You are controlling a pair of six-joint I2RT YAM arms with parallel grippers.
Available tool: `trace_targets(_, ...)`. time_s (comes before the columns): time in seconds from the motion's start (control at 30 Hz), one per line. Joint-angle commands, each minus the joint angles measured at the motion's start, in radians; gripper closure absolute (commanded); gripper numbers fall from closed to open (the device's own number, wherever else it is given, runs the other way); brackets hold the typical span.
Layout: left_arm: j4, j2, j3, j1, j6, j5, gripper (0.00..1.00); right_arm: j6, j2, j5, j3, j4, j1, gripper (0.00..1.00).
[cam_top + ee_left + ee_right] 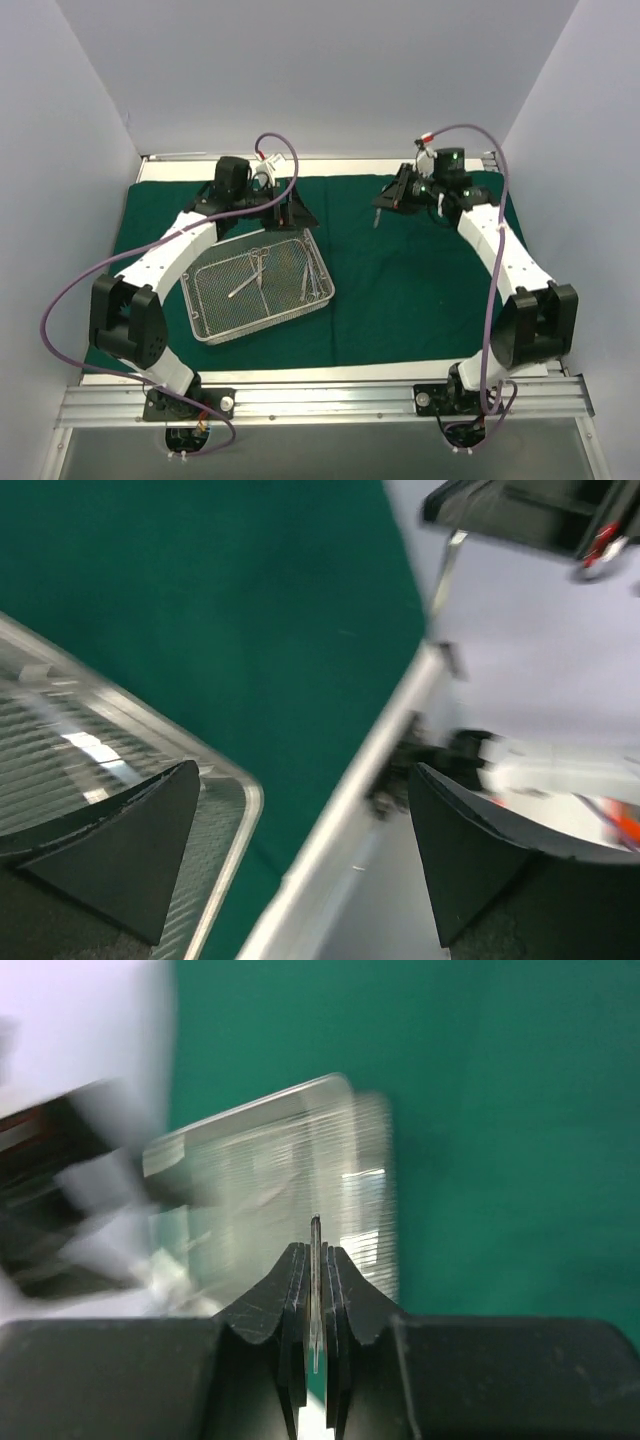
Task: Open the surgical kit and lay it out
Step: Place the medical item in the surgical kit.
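The green cloth [400, 290] lies spread over the table [300, 373]. The mesh tray [225, 312] sits on the cloth's left half with instruments [258, 262] lying inside. My left jaws hang released over the tray's far edge, grasping nothing. My right jaws, above the cloth's far right part, are clenched on one slim instrument [315, 1228], well apart from the tray.

The tray [268, 319] lies on the cloth [400, 290], with instruments [258, 262] in it. The left gripper [285, 215] hangs over the tray's far edge. Right of the tray and behind, the right gripper [385, 200] grips one instrument [377, 218] above the cloth.
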Motion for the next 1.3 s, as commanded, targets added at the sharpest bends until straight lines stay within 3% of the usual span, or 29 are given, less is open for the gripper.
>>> trace_targets(0.0,-0.467,-0.064,0.116,-0.001,0.347,-0.408,0.06,-0.329,0.078,0.5,0.208,-0.421,-0.025,1.0)
trace_targets(0.1,-0.501,-0.097,0.121,0.022,0.361,-0.551,0.06,-0.427,0.15,0.686,0.246,-0.463,-0.074,1.0)
trace_targets(0.17,-0.496,-0.113,0.109,0.049,0.357,-0.525,0.06,-0.472,0.193,0.754,0.25,-0.468,-0.098,1.0)
trace_targets(0.27,-0.426,-0.142,0.04,0.132,0.322,-0.364,0.06,-0.529,0.247,0.86,0.228,-0.462,-0.149,1.0)
trace_targets(0.4,-0.444,-0.16,0.027,0.154,0.349,-0.456,0.06,-0.557,0.314,0.937,0.203,-0.453,-0.215,1.0)
trace_targets(0.8,-0.479,-0.111,0.052,0.166,0.404,-0.476,0.06,-0.557,0.524,0.959,0.257,-0.443,-0.263,1.0)
trace_targets(1.03,-0.49,-0.098,0.04,0.174,0.41,-0.501,0.06,-0.555,0.545,0.954,0.2,-0.41,-0.263,1.0)
trace_targets(1.27,-0.512,-0.099,0.026,0.189,0.42,-0.494,0.0,-0.557,0.572,0.942,0.204,-0.4,-0.258,1.0)
